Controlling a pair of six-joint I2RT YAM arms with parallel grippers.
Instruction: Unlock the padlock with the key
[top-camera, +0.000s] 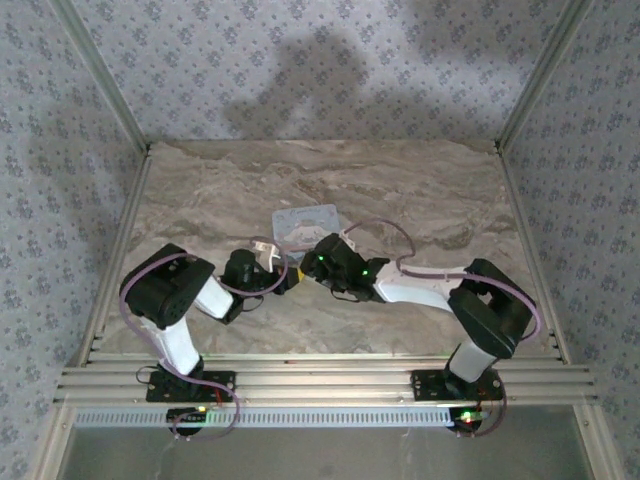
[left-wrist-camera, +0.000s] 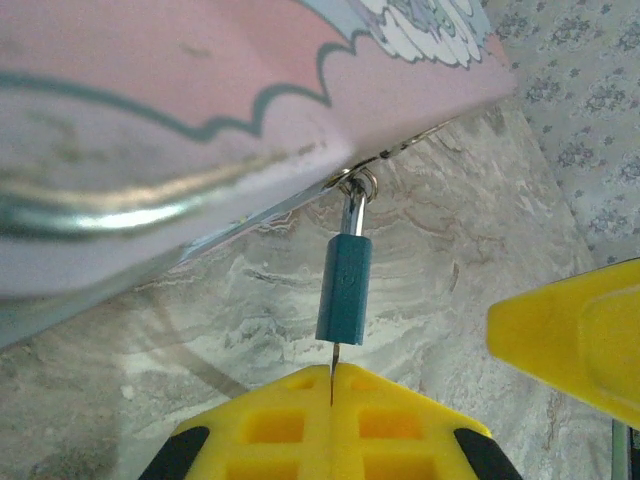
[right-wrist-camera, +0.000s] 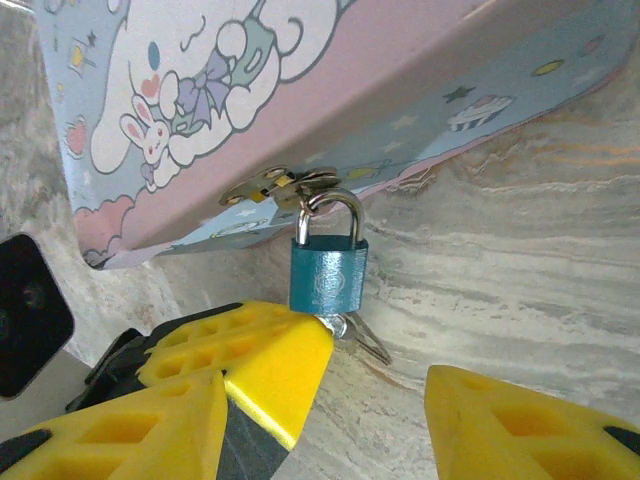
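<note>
Now left tool tight on key

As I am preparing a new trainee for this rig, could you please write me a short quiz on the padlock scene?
1. True or false: the padlock hangs from the hasp of the cartoon tin.
2. What does the left pincer pinch? A) the key B) the padlock's body C) the tin's lid
3. Fill in: the right pincer has its jaws ____.
Key: 1 true; 2 A; 3 open.
</note>
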